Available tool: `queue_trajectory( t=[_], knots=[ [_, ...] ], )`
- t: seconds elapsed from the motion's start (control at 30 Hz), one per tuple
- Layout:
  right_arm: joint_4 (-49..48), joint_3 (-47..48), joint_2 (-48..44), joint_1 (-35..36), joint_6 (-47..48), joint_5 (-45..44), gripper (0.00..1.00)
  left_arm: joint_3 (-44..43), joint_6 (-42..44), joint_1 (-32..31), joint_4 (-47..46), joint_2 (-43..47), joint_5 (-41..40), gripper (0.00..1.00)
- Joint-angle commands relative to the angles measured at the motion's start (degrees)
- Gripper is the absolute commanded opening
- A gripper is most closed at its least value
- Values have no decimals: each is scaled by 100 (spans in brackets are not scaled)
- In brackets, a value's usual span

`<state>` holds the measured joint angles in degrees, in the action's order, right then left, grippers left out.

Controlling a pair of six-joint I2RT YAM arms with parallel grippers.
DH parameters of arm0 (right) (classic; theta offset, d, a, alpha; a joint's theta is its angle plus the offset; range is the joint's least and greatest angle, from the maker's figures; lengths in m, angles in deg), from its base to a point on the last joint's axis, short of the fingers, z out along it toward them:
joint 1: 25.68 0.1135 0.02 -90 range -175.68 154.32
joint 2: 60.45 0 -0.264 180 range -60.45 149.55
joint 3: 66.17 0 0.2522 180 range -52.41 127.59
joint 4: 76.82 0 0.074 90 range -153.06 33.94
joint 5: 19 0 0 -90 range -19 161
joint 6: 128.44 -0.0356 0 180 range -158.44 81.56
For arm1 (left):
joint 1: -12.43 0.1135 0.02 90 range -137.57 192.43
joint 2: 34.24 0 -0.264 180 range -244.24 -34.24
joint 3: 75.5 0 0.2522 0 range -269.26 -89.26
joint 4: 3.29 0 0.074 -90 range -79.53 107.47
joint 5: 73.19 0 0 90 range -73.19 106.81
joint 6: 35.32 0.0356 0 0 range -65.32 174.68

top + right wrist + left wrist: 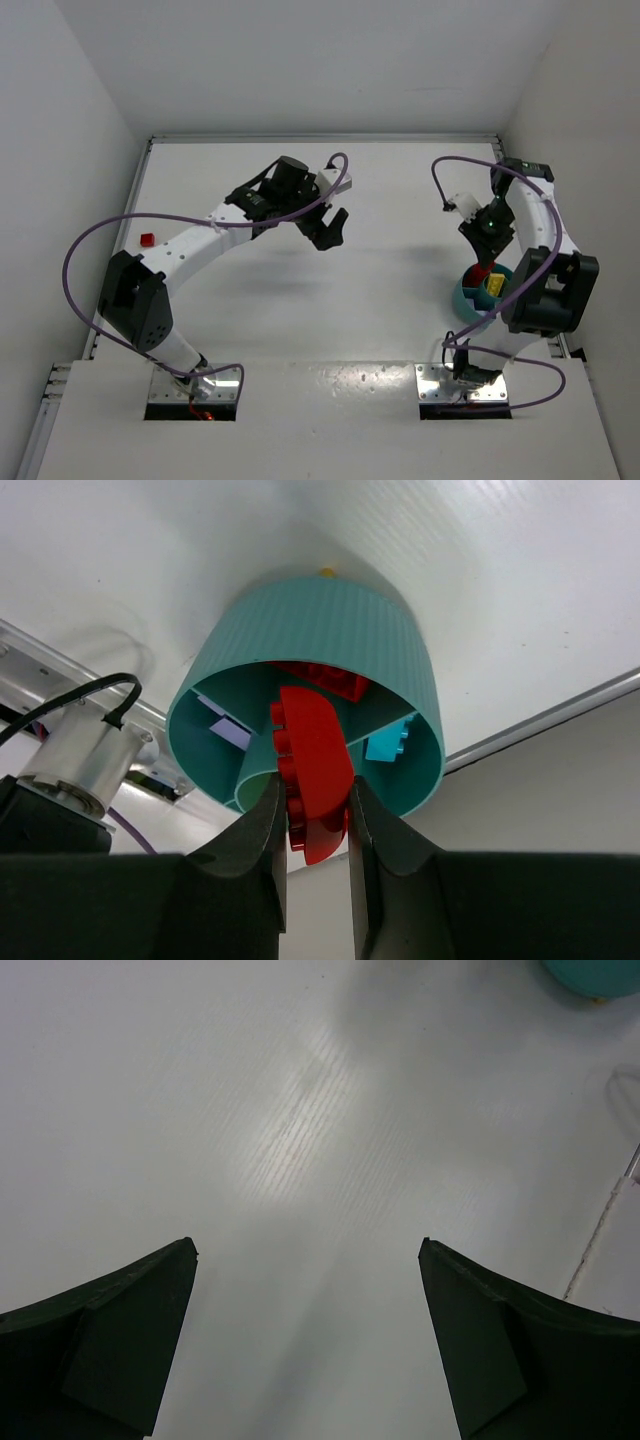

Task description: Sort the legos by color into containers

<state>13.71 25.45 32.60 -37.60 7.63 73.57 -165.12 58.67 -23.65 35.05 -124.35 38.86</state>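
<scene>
My right gripper [313,785] is shut on a red lego [320,740] with a rounded edge and holds it over the open top of the round teal container [330,635]. Inside the container lie another red lego [330,678], a cyan lego [388,743] and a pale lavender piece [232,731], in separate compartments. From above, the right gripper [484,258] hangs over the container [466,297], where a yellow lego [493,286] shows. A small red lego [148,239] lies on the table at far left. My left gripper [326,228] is open and empty above the table's middle.
White walls close the table on the left, back and right. In the left wrist view the left gripper [308,1250] faces bare white table, with the teal container's edge [595,974] at the top right and a table seam [596,1240] to the right.
</scene>
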Motion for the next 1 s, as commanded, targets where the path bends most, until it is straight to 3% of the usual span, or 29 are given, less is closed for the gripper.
queue_trajectory(
  t=[0.0, 0.47, 0.73, 0.9, 0.97],
  knots=[
    [189, -105, 98, -12, 87, 68, 0, -123, -47, 65, -111, 54, 134, 100],
    [294, -53, 625, 94, 87, 323, 2, -236, -100, 65, -111, -103, 239, 100],
    [137, 299, 627, 41, 17, 130, 36, -184, -108, 118, -111, -33, 239, 100],
    [83, 887, 293, -12, -89, 16, 43, -43, -583, 530, -287, 125, 55, 100],
    [83, 1141, 292, -12, -89, -89, 51, -43, -645, 697, -340, 178, 124, 100]
  ],
)
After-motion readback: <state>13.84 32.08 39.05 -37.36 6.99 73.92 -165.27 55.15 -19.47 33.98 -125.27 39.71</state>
